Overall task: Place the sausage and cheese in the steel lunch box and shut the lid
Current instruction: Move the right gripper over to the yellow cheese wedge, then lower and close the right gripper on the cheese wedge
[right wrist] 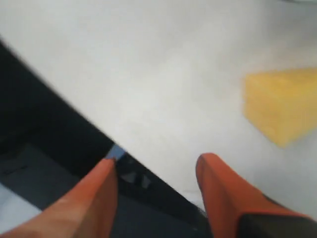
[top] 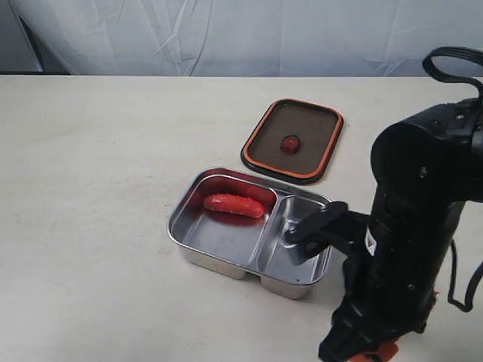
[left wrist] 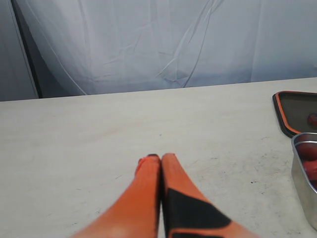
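Observation:
The red sausage lies in the larger compartment of the steel lunch box, mid-table. The dark lid rests behind the box, orange seal rim up. The yellow cheese shows only in the right wrist view, on the table ahead of my open right gripper, apart from both fingers. In the exterior view the right arm stands at the near right and hides the cheese. My left gripper is shut with nothing in it, over bare table left of the box.
The table's dark near edge runs just under the right gripper's fingers. A white cloth backdrop hangs behind the table. The lid and the box's corner sit at the edge of the left wrist view.

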`<action>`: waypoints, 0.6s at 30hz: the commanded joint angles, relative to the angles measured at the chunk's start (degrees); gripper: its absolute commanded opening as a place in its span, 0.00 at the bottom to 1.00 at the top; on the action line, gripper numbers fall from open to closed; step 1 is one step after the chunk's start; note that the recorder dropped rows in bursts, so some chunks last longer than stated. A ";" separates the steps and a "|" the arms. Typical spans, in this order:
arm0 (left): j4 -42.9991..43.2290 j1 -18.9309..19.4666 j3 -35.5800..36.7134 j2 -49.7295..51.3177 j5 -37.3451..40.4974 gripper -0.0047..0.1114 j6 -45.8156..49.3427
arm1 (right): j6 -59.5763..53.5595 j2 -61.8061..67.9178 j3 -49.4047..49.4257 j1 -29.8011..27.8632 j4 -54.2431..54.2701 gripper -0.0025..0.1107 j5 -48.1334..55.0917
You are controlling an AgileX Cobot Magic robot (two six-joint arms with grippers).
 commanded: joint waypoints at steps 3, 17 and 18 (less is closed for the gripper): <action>0.00 0.08 0.24 -0.29 -0.53 0.04 -0.04 | 23.22 0.11 2.62 -0.05 -9.54 0.46 1.72; 0.00 0.08 0.24 -0.29 -0.53 0.04 -0.04 | 73.33 -7.83 9.59 -0.05 -20.57 0.46 -13.87; 0.00 0.08 0.24 -0.29 -0.53 0.04 -0.04 | 75.66 -7.83 9.59 -0.05 -21.55 0.46 -14.10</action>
